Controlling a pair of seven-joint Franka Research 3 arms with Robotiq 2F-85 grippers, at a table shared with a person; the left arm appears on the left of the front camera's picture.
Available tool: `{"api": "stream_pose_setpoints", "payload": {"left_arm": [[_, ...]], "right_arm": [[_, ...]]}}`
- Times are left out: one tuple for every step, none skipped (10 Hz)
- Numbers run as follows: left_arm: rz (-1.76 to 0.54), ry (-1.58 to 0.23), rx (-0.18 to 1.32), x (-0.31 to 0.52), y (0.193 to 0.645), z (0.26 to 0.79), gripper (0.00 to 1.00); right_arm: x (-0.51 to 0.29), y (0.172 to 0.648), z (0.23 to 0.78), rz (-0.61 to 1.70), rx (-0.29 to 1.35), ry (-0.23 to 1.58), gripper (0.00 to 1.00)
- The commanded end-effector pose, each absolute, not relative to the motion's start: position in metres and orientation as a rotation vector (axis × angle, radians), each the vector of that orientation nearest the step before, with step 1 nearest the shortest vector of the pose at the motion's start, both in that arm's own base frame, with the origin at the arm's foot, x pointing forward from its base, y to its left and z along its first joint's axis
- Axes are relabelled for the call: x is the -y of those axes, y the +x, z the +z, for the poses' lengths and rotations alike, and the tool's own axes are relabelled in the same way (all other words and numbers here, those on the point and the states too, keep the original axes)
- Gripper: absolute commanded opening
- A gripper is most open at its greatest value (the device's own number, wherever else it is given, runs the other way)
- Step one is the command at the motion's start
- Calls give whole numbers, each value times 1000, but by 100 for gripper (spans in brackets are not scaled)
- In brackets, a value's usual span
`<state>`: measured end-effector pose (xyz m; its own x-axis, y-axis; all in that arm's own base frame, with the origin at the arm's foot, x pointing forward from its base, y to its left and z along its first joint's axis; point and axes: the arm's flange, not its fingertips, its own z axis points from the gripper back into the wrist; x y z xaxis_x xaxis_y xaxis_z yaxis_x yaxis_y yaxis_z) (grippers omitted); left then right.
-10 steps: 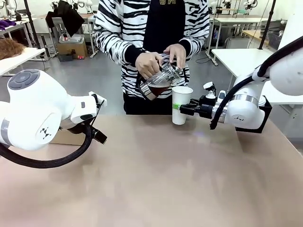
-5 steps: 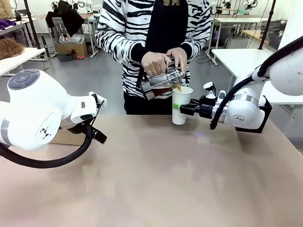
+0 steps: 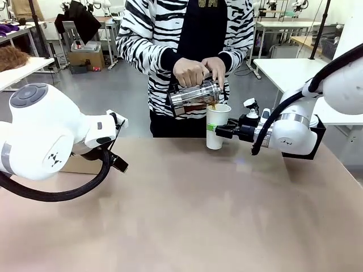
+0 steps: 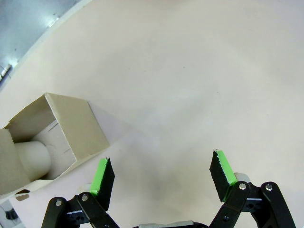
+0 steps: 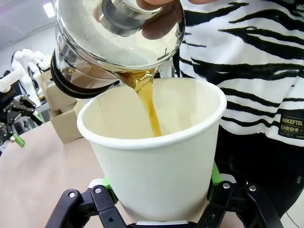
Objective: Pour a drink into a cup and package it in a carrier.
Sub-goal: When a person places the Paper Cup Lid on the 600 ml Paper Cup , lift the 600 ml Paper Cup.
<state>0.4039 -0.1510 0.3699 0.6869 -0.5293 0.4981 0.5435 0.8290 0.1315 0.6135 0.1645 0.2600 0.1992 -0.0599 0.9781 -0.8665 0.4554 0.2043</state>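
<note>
A person's hands tip a clear glass pitcher (image 3: pixel 194 96) over the tall white paper cup (image 3: pixel 217 126) at the table's far edge. A thin stream of brown drink (image 5: pixel 148 104) runs from the pitcher's (image 5: pixel 118 38) spout into the cup (image 5: pixel 156 161). My right gripper (image 3: pixel 213 129) is shut on the cup's lower half, its green pads (image 5: pixel 213 176) pressed on both sides. The brown cardboard carrier (image 4: pixel 57 137) lies just left of my open left gripper (image 4: pixel 161 173), with something white and rounded (image 4: pixel 33 156) inside it. In the front view the carrier (image 3: pixel 79 165) is mostly hidden behind my left arm.
The person in a striped top (image 3: pixel 147 39) stands at the far side, right behind the cup. Bare tan tabletop (image 3: pixel 198 215) spreads across the middle and front. Other tables and boxes stand far behind.
The person tipped the pitcher further over the cup; the drink now streams into the cup. Both arms stayed still.
</note>
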Motion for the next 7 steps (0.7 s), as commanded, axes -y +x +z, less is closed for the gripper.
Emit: {"api": "stream_pose_setpoints", "payload": {"left_arm": [[-602, -28, 550, 151, 404, 370, 100], [-602, -28, 550, 151, 404, 370, 100], [-602, -28, 550, 151, 404, 370, 100], [-602, -28, 550, 151, 404, 370, 100], [-602, -28, 550, 151, 404, 370, 100], [-602, -28, 550, 151, 404, 370, 100], [-602, -28, 550, 151, 404, 370, 100]], "right_arm": [[-165, 612, 264, 692, 1257, 962, 80], [-165, 612, 264, 692, 1257, 962, 80], [-165, 612, 264, 692, 1257, 962, 80], [-165, 612, 264, 692, 1257, 962, 80], [-165, 612, 264, 692, 1257, 962, 80], [-165, 612, 264, 692, 1257, 962, 80], [-165, 612, 264, 692, 1257, 962, 80]]}}
